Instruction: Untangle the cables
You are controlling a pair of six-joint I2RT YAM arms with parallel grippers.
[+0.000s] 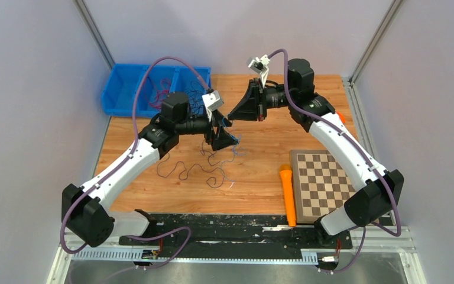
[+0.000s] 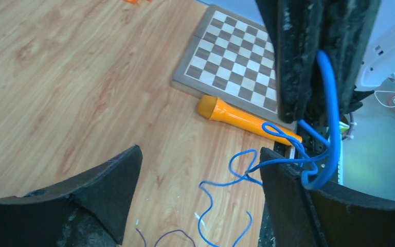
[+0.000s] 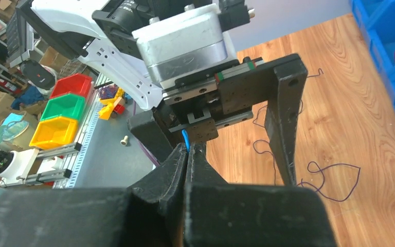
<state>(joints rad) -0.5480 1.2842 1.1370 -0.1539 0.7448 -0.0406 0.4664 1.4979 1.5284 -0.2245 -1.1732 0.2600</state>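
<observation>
A thin blue cable (image 2: 221, 182) curls over the wooden table and rises to my right gripper (image 2: 313, 56), which hangs well above. In the right wrist view my right gripper (image 3: 189, 146) is shut on the blue cable's upper part (image 3: 185, 138). My left gripper (image 2: 199, 152) is open well above the table, and the blue cable loops over its right finger (image 2: 293, 206). Dark purplish cables (image 1: 183, 170) lie curled on the table below both grippers (image 1: 221, 141), (image 1: 232, 116). One also shows in the right wrist view (image 3: 334, 180).
A chessboard (image 1: 322, 183) lies at the right front with an orange flashlight-like cylinder (image 1: 287, 195) beside it. A blue bin (image 1: 130, 89) holding more thin wires stands at the back left. Grey walls enclose the table.
</observation>
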